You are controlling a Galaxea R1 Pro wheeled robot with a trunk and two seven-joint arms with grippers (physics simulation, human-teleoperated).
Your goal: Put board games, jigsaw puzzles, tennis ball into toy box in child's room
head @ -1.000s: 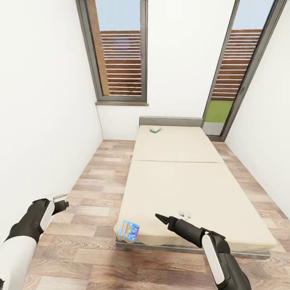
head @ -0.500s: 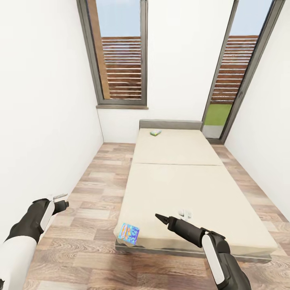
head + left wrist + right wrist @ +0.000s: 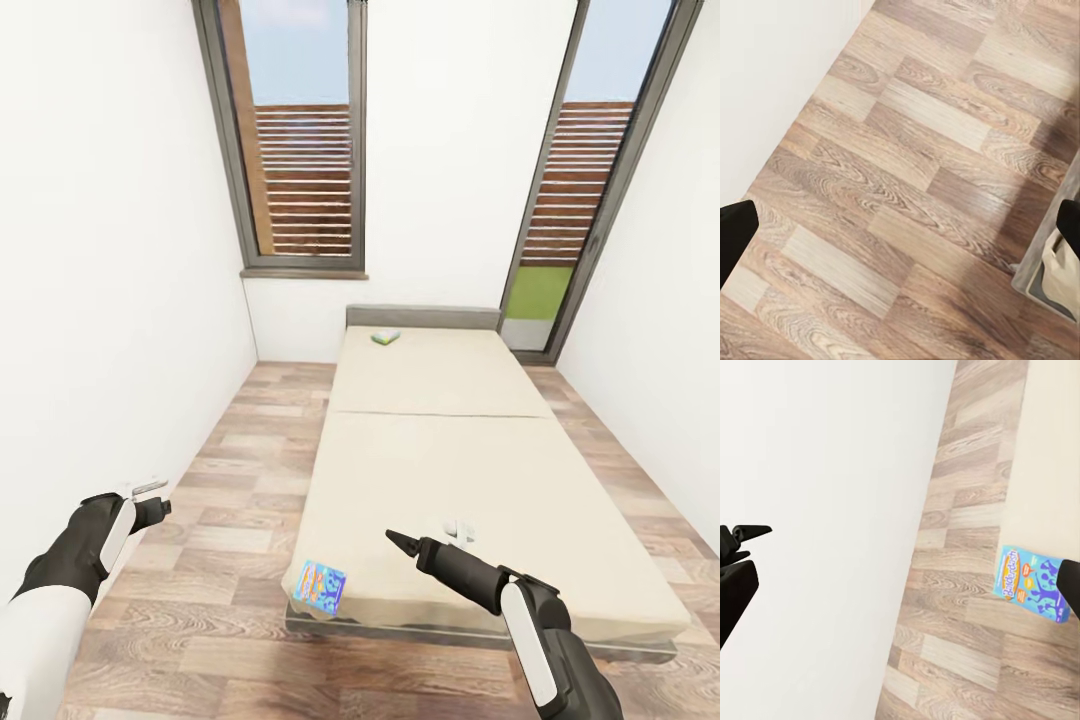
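The bed (image 3: 470,470), a plain beige mattress on a dark grey frame, carries two flat printed board games: the blue one (image 3: 322,583) overhangs its near corner, the white-green one (image 3: 386,337) lies by its headboard. Above its near end my right claw (image 3: 398,542) hangs released and empty; beside it, my left claw (image 3: 150,490) gapes over wood-grain floor (image 3: 210,560).

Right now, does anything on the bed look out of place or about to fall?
Yes. The blue board game sits at the bed's near left corner, seeming to overhang the mattress edge above the floor. A second game box lies flat near the headboard, well supported.
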